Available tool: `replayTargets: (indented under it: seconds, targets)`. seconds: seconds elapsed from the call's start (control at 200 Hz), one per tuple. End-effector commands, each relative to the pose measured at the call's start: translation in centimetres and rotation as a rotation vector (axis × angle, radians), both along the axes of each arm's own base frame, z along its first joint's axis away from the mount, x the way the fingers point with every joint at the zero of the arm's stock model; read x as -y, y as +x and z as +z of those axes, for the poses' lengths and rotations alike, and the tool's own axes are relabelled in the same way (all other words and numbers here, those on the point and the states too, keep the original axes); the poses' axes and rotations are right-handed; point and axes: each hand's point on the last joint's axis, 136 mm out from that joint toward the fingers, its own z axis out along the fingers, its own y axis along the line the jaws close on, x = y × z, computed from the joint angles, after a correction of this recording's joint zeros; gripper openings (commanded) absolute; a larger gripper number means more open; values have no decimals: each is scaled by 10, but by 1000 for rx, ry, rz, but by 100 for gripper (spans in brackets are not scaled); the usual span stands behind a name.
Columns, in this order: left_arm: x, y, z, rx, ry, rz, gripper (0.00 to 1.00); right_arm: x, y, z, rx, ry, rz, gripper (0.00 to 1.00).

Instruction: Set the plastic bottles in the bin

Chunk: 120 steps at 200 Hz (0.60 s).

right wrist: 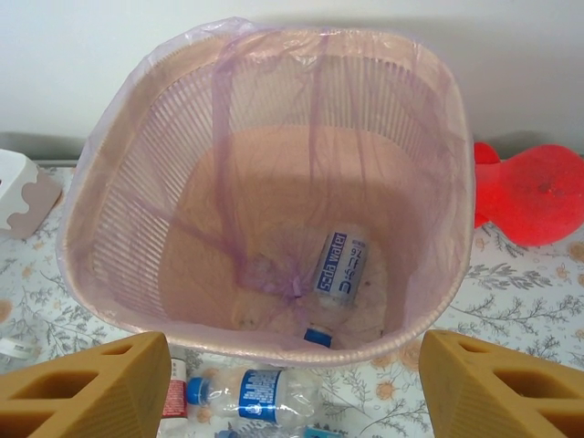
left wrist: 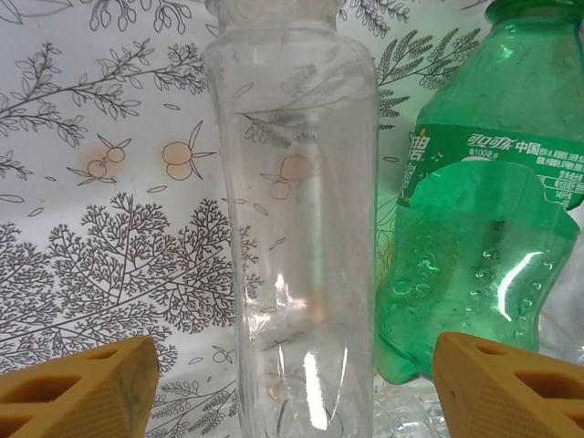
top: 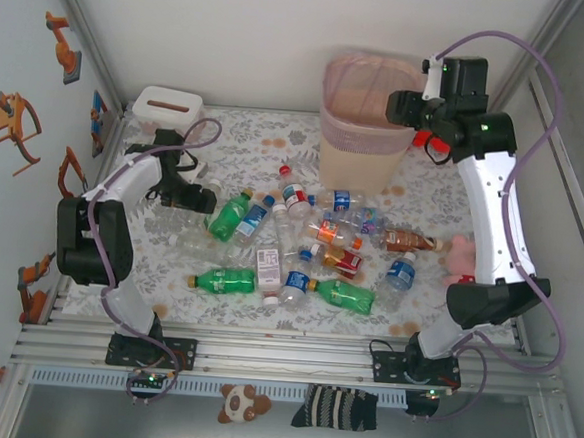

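Several plastic bottles (top: 300, 245) lie scattered over the patterned table, clear and green ones among them. My left gripper (top: 197, 197) is low at the left end of the pile. In the left wrist view it (left wrist: 297, 383) stands open around a clear, unlabelled bottle (left wrist: 292, 228), with a gap on each side. A green bottle (left wrist: 474, 246) lies just right of it. My right gripper (top: 408, 107) hangs open and empty over the bin (top: 338, 132). The right wrist view looks down into the bin (right wrist: 155, 182), where a "soda water" bottle (right wrist: 339, 269) lies on the bottom.
A white tissue box (top: 165, 110) stands at the back left. A red balloon-like toy (right wrist: 534, 192) sits right of the bin, and a pink plush (top: 460, 256) lies at the right. A small plush (top: 243, 403) and a striped cloth (top: 339, 408) lie below the front rail.
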Motion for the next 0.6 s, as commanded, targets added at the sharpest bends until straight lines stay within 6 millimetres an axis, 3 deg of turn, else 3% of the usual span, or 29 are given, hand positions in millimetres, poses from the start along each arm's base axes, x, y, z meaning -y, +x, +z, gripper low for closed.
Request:
replayTargets:
  seconds: [0.0, 0.596]
  targets:
    - [5, -10, -11, -72, -9, -8, 77, 3, -7, 13, 40, 25, -8, 71]
    - [-4, -24, -39, -198, 102, -44, 60, 2, -8, -3, 16, 29, -10, 71]
